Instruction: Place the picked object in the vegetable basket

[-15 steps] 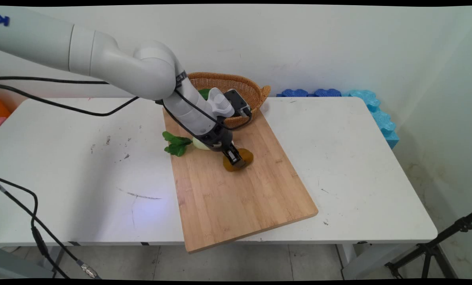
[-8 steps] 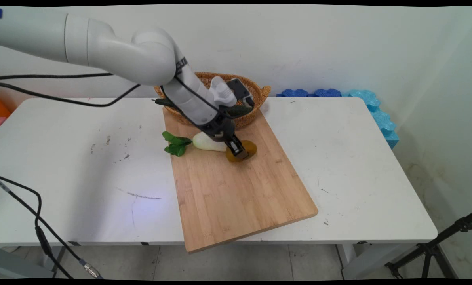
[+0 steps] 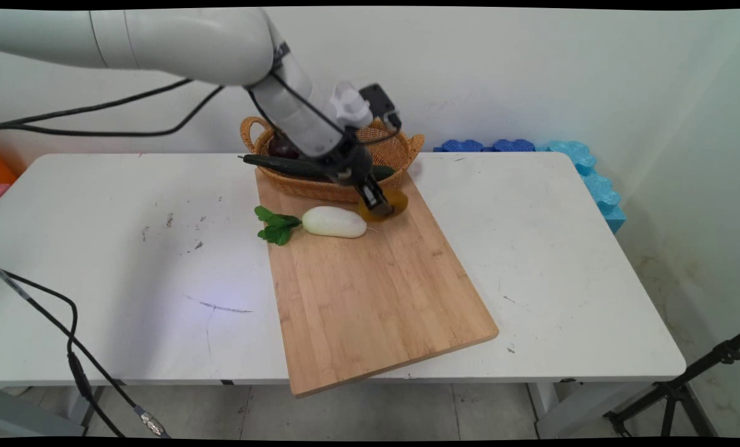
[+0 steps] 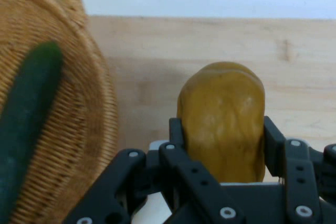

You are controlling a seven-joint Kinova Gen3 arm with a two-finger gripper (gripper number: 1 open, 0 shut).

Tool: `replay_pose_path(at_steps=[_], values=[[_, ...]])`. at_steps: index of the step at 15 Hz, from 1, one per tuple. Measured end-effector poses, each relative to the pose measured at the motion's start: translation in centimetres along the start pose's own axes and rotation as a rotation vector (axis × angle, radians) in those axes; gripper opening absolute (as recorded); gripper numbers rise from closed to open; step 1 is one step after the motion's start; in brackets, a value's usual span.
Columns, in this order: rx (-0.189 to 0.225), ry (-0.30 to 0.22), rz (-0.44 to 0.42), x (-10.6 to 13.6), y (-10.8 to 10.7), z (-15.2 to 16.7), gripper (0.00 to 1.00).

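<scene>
**Ana:** Across the white table (image 3: 531, 248), biggest thing first: the bamboo cutting board (image 3: 376, 298) runs slantwise from the near edge up toward the wall, and the wicker basket (image 3: 401, 149) sits at its far end, its near rim overlapping the board.

**Ben:** And the arm's reaching in from the upper left, gripper (image 3: 377, 205) hanging just in front of that basket's near rim.

**Ana:** Right, and it's got something! The hand view shows both fingers (image 4: 178, 135) pressed against the flanks of a brownish-yellow potato (image 4: 223, 119), clamped snugly, the potato standing lengthwise between them and clear of the board.

**Ben:** What else is on the board?

**Ana:** A white radish (image 3: 334, 221) lying on its side, just left of the gripper, its green leaves (image 3: 275, 226) spilling off the board's left edge onto the table. Apart from the potato, not touching.

**Ben:** And in the basket?

**Ana:** A long dark cucumber (image 3: 283, 166) laid across it, one end poking out over the left rim, and something dark reddish (image 3: 281, 148) behind it, too hidden to name.

**Ben:** How would you judge the hold?

**Ana:** Solid, I'd say. The grip sits around the potato's middle, so it shouldn't pivot. With a smooth, rounded thing like that, steady pressure and no jerks is the way, and mind the wicker rim close by.
</scene>
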State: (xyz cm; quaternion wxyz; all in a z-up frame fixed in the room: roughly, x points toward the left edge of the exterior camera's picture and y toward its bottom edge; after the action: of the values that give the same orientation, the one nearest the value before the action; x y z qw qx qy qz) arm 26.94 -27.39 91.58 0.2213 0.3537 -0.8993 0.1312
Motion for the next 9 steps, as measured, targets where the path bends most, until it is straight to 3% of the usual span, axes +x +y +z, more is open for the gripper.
replay_pose_path(at_steps=[3, 6, 9], values=[[0.017, 0.011, 0.022, 1.0, -1.8, -1.1, 0.00], [0.063, 0.017, 0.063, 2.0, -6.2, -2.9, 0.00], [0.096, 0.012, 0.084, 2.1, -9.4, -3.0, 0.00]])
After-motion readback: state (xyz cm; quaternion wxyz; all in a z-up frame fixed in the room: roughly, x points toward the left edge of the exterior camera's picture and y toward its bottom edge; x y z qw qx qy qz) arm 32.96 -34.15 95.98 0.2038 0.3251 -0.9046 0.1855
